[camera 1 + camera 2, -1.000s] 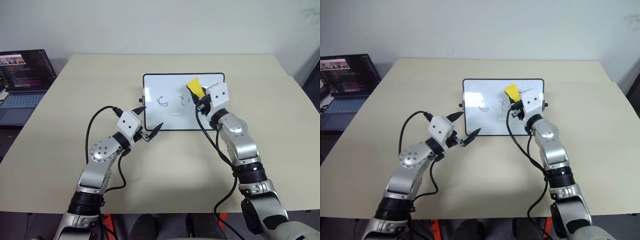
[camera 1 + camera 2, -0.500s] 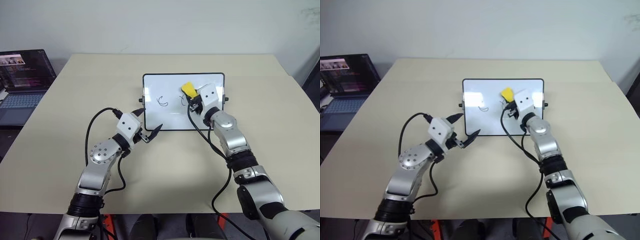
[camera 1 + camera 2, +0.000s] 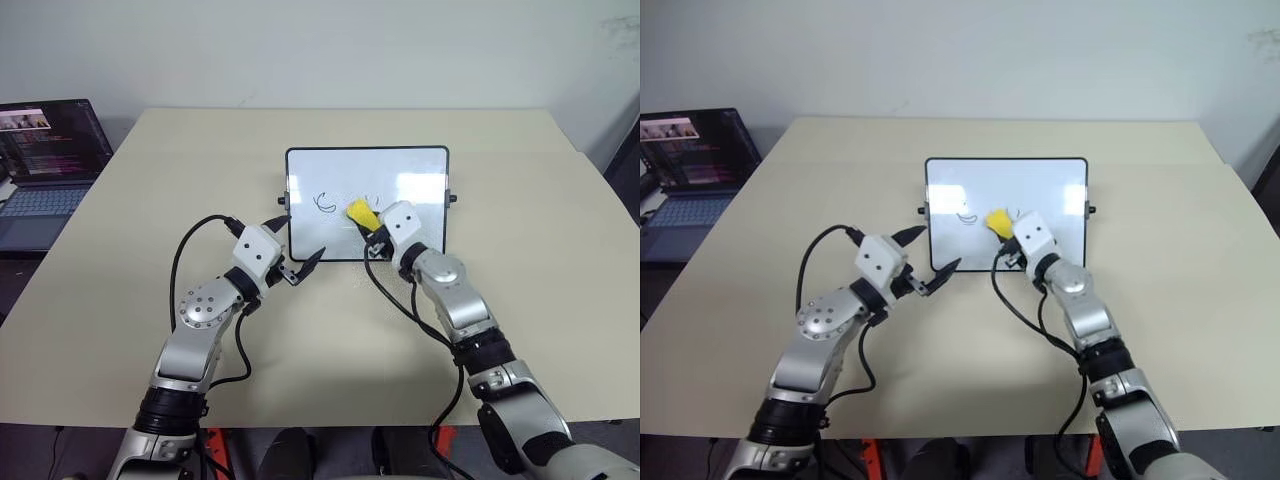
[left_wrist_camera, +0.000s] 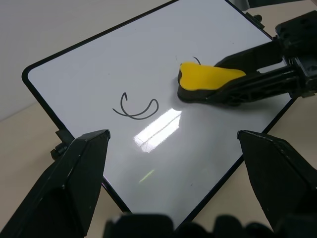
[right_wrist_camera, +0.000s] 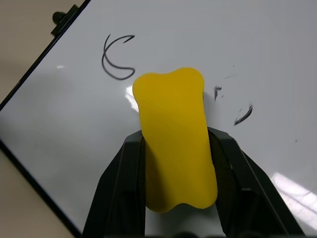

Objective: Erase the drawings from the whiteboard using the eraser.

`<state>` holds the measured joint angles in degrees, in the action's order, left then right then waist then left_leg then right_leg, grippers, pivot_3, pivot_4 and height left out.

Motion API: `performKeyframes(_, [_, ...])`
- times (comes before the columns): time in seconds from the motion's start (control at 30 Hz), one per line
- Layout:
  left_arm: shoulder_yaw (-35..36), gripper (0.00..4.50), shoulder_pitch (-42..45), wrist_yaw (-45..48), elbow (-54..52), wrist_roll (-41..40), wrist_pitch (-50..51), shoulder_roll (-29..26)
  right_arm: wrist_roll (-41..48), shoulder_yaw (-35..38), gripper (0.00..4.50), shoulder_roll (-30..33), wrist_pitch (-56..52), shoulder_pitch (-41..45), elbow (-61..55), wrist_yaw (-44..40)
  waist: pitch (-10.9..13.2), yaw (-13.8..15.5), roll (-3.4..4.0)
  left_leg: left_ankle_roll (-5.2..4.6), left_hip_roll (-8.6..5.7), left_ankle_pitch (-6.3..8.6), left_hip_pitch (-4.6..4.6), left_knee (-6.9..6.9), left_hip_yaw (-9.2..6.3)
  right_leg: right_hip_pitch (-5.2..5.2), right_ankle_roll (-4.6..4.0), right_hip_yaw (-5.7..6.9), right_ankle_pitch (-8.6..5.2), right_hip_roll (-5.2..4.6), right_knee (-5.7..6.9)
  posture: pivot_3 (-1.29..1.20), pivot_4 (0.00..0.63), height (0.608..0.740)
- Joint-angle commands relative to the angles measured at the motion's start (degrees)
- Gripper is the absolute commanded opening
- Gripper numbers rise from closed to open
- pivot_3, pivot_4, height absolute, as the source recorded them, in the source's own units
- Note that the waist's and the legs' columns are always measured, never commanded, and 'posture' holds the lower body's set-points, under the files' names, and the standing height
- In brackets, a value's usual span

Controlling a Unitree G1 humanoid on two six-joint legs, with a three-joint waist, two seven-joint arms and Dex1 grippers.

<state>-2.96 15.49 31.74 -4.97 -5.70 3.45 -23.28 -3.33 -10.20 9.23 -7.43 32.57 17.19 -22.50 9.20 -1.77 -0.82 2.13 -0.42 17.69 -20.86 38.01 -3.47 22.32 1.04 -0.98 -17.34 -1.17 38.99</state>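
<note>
Right gripper (image 5: pixel 176 198) clamps eraser (image 5: pixel 174 134) on whiteboard (image 3: pixel 400 165), middle drawings (image 5: pixel 119 62) partly hidden; left gripper (image 3: pixel 297 245) spread wide.

Board: small white glossy whiteboard with thin black frame (image 3: pixel 1040 180), centre of frame, propped up on beige table (image 3: pixel 1160 300).
Eraser: yellow sponge block (image 3: pixel 997 220), clamped in right gripper (image 3: pixel 1004 238), on board's lower middle.
Left gripper: black fingers (image 3: pixel 943 268) spread, at board's lower-left corner.

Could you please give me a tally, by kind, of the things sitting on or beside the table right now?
Whiteboard: 1
Eraser, held in the right claw: 1
Laptop, off the table's left edge: 1
Table: 1
Total: 4
</note>
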Motion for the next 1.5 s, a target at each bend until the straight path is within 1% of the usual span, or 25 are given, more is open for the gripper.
performKeyframes(0.03, [1.05, 4.50, 0.63, -0.54, -2.14, -0.42, -0.20, -0.01, 0.11, 0.19, 1.39, 1.28, -1.59, -1.95, -3.95, -1.01, 0.00, 0.02, 0.00, 0.00, 0.00, 0.00, 0.00, 0.00, 0.00, 0.00, 0.00, 0.00, 0.00, 0.00, 0.00, 0.00, 0.150, 0.740])
performKeyframes(0.2, [1.09, 4.50, 0.82, -0.41, -1.79, -0.42, -0.27, -0.12, 0.69, 1.08, 1.39, 2.99, -2.63, -4.51, -8.04, -1.68, 0.00, 0.05, 0.00, 0.00, -0.01, 0.00, 0.00, 0.01, 0.00, 0.00, 0.00, 0.00, 0.00, 0.00, 0.00, 0.00, 0.150, 0.740])
performKeyframes(0.33, [0.97, 4.50, 1.16, -0.34, -1.32, -0.38, -0.45, -0.03, 1.53, 2.55, 1.39, 3.56, -2.98, -5.05, -11.07, -0.69, 0.00, 0.03, 0.00, 0.00, -0.01, 0.00, 0.00, 0.00, 0.01, 0.00, 0.00, -0.01, 0.00, 0.00, -0.01, 0.00, 0.150, 0.740])
performKeyframes(0.63, [0.53, 4.50, 1.95, -0.05, -0.06, -0.31, -1.14, 0.32, 2.60, 6.23, 1.39, 3.05, -3.97, -0.93, -14.01, 2.01, 0.00, -0.03, 0.00, 0.00, -0.01, 0.00, 0.00, 0.00, 0.01, 0.00, 0.00, 0.00, 0.00, 0.01, -0.01, 0.00, 0.150, 0.740])
performKeyframes(0.83, [0.33, 4.50, 2.26, 0.09, 0.27, -0.17, -1.36, 0.69, 1.98, 5.84, 1.39, 2.78, -5.95, 2.73, -11.51, 3.54, 0.00, 0.02, 0.00, 0.00, -0.01, 0.00, -0.01, 0.00, 0.00, 0.01, 0.00, 0.00, 0.00, 0.00, -0.02, 0.00, 0.150, 0.740])
performKeyframes(1.1, [0.28, 4.50, 1.55, 0.17, -0.58, -0.15, -1.37, 0.80, 0.05, 3.53, 1.39, 1.07, -5.00, 7.53, -3.50, 4.90, 0.00, -0.03, 0.00, 0.00, -0.01, 0.00, -0.01, -0.01, 0.01, 0.01, 0.00, 0.00, 0.00, 0.00, -0.01, 0.00, 0.150, 0.740])
performKeyframes(1.27, [0.42, 4.50, 1.08, -0.04, -1.25, -0.09, -1.20, 0.72, -0.71, 2.66, 1.39, 0.87, -4.35, 7.32, -1.59, 4.47, 0.00, -0.03, 0.00, 0.00, -0.01, 0.00, -0.02, -0.01, 0.02, 0.02, 0.00, -0.01, 0.00, 0.00, -0.02, 0.00, 0.150, 0.740])
performKeyframes(1.5, [0.27, 4.50, 0.56, -0.40, -1.84, 0.03, -1.06, 0.97, -0.63, 2.11, 1.39, 2.21, -6.21, 4.30, -4.09, 3.13, 0.00, 0.01, 0.00, 0.00, -0.01, 0.00, -0.02, -0.01, 0.01, 0.02, 0.00, 0.00, 0.00, 0.00, -0.02, 0.00, 0.150, 0.740])
